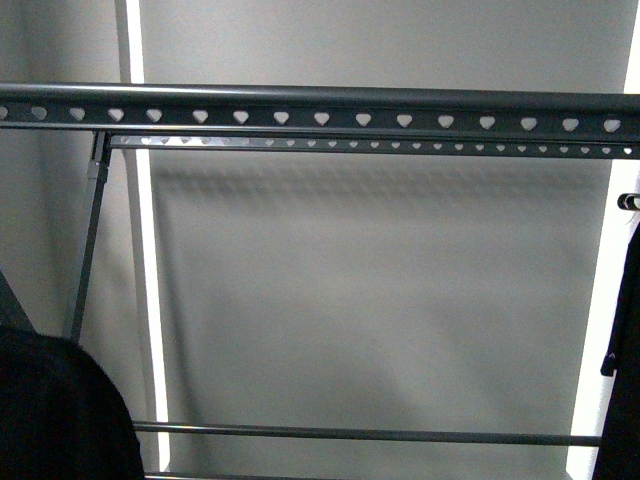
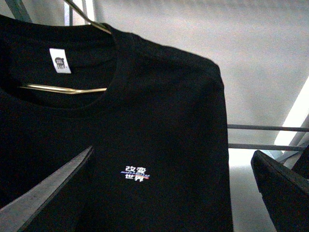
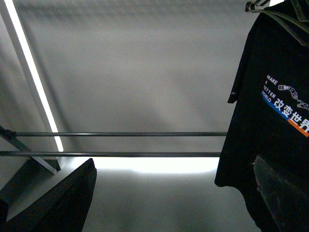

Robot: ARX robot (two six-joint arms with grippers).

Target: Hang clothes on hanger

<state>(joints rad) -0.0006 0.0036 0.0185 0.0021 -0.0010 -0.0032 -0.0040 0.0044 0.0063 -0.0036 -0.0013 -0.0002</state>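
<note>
The hanger, a dark grey rack, spans the front view with its top bar (image 1: 320,108) punched with heart-shaped holes. A black T-shirt (image 2: 159,111) with a small white chest print fills the left wrist view, and a thin brass-coloured wire frame (image 2: 63,89) sits in its collar. My left gripper (image 2: 169,193) is open right in front of it, holding nothing. A dark mass (image 1: 55,410) shows low left in the front view. A black T-shirt (image 3: 275,121) printed "MAKE A BETTER WORLD" hangs beside my open right gripper (image 3: 174,203).
A second perforated bar (image 1: 400,146) runs behind the top bar. A slanted leg (image 1: 88,250) stands at the left. Two low rails (image 3: 120,144) cross the right wrist view. A grey wall with a bright vertical light strip (image 1: 150,300) lies behind. Dark cloth (image 1: 622,340) hangs at the right edge.
</note>
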